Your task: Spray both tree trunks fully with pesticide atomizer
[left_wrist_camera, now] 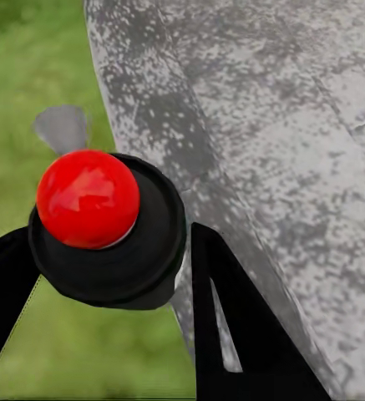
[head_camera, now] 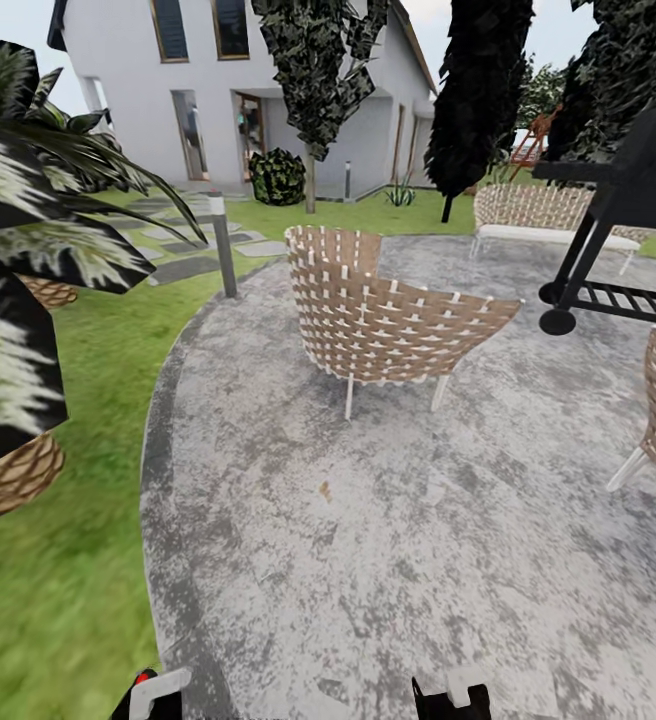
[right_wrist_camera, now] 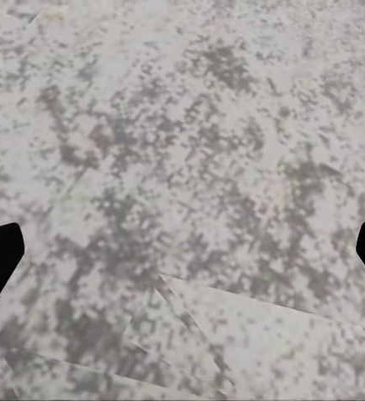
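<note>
Grey patio (head_camera: 388,520), wicker chair (head_camera: 388,320); no legible writing.

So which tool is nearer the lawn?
Left. The left tool, holding the atomizer, hangs at the patio's edge beside the lawn; the right tool is over paving further in.

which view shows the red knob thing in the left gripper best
The left wrist view: the red ball on its black round cap sits large between the left gripper's black fingers, over the lawn's edge. The head view catches just a red speck at its bottom edge. The right wrist view looks at grey paving.
</note>
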`<state>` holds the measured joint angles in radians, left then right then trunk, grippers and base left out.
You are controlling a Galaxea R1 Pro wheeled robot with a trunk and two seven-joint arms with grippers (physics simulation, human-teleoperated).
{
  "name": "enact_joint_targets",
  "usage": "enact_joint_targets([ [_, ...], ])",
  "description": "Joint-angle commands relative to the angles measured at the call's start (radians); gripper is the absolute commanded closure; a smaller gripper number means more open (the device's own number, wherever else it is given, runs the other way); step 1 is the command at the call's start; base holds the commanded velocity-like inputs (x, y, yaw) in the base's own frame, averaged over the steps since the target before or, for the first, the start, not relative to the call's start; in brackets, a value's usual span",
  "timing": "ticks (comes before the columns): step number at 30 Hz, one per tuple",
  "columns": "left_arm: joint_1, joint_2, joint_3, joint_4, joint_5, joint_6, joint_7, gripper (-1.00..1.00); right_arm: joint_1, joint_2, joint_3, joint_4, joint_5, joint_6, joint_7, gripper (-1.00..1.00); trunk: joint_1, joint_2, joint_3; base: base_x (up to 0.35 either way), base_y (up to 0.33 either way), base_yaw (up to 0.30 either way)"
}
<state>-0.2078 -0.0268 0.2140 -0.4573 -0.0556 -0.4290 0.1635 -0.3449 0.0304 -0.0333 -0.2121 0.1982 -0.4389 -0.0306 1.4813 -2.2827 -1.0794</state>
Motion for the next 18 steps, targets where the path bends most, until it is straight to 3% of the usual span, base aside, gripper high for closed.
enact_joint_targets([
  [1, -0.001, -0.001, 0.004, 0.001, -0.006, -0.003, 0.002, 1.0, 0.0, 0.0, -0.004, 0.0, 0.009, -0.003, -0.003, -1.0, 0.0, 0.0, -0.001, 0.0, 0.0, 0.279],
  [9, -0.001, -0.001, 0.004, 0.002, -0.006, -0.003, 0.002, 1.0, 0.0, 0.0, -0.003, 0.0, 0.009, -0.003, -0.003, -1.0, 0.0, 0.0, -0.001, 0.0, 0.023, 0.279],
  [18, -0.001, -0.001, 0.005, 0.002, -0.006, -0.003, 0.002, 1.0, 0.0, 0.0, -0.004, 0.0, 0.009, -0.002, -0.003, -1.0, 0.0, 0.0, -0.001, 0.0, 0.265, 0.279],
])
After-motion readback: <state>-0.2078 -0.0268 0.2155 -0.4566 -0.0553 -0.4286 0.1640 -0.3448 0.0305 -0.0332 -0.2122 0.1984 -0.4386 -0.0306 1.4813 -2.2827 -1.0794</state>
